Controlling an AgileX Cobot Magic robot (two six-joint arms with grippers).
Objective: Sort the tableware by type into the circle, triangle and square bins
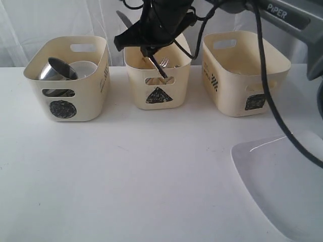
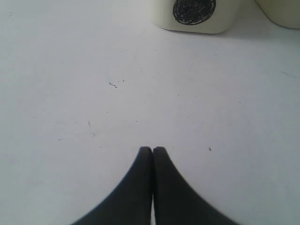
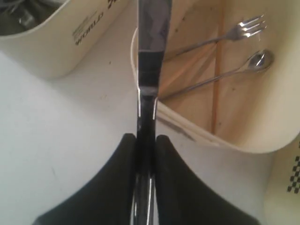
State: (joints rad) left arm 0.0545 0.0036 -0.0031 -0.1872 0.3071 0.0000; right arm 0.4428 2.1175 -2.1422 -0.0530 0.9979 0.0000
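Observation:
My right gripper point(image 3: 146, 138) point(image 1: 139, 36) is shut on the steel knife point(image 3: 150, 42) point(image 1: 123, 19), held in the air. The handle reaches over the near rim of the triangle bin point(image 3: 187, 131) point(image 1: 158, 83). Inside that bin lie a fork point(image 3: 251, 26), a spoon point(image 3: 260, 59) and wooden chopsticks point(image 3: 216, 84). The circle bin point(image 1: 65, 96) point(image 2: 194, 18) holds a tilted steel mug point(image 1: 56, 70) and a white bowl point(image 1: 85, 68). The white plate point(image 1: 287, 191) lies at the front right. My left gripper point(image 2: 152, 149) is shut and empty above bare table; the exterior view does not show it.
The square bin point(image 1: 245, 75) point(image 3: 286, 187) stands right of the triangle bin. The three bins form a row at the back of the white table point(image 1: 126, 166). The right arm's black cable point(image 1: 275, 111) hangs over the square bin and the plate.

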